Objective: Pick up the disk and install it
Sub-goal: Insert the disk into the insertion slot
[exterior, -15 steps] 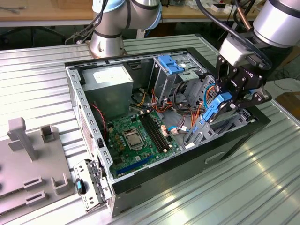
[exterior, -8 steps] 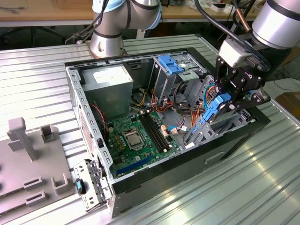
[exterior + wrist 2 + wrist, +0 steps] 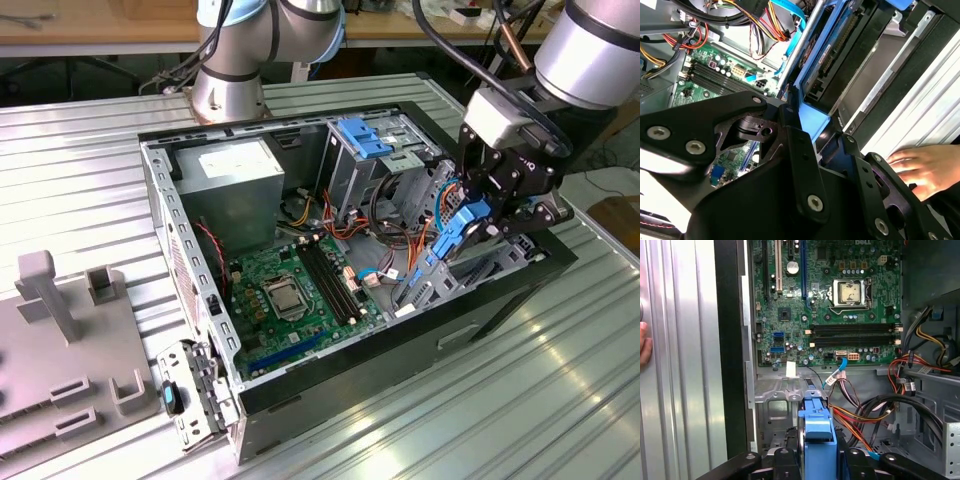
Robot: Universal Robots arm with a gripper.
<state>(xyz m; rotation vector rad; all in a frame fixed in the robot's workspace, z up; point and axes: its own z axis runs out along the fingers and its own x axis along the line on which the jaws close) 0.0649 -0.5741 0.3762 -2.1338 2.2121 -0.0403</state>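
The disk (image 3: 455, 238), a dark drive in a bright blue carrier, hangs steeply tilted over the open computer case (image 3: 180, 235), near the case's wall at the exterior view's right. My gripper (image 3: 478, 222) is shut on it from above. In the first wrist view the blue carrier (image 3: 817, 432) sits between the black fingers (image 3: 855, 462), above a metal bay floor. In the second wrist view the disk (image 3: 837, 50) runs edge-on away from the gripper (image 3: 810, 132), its connector side showing.
The green motherboard (image 3: 290, 285) lies in the case's middle, with a power supply (image 3: 235, 180) behind and a drive cage with a blue latch (image 3: 365, 140). Coloured cables (image 3: 860, 415) run close to the disk. A person's hand (image 3: 920, 167) rests on the table beside the case. A grey fixture (image 3: 70, 330) stands at the left.
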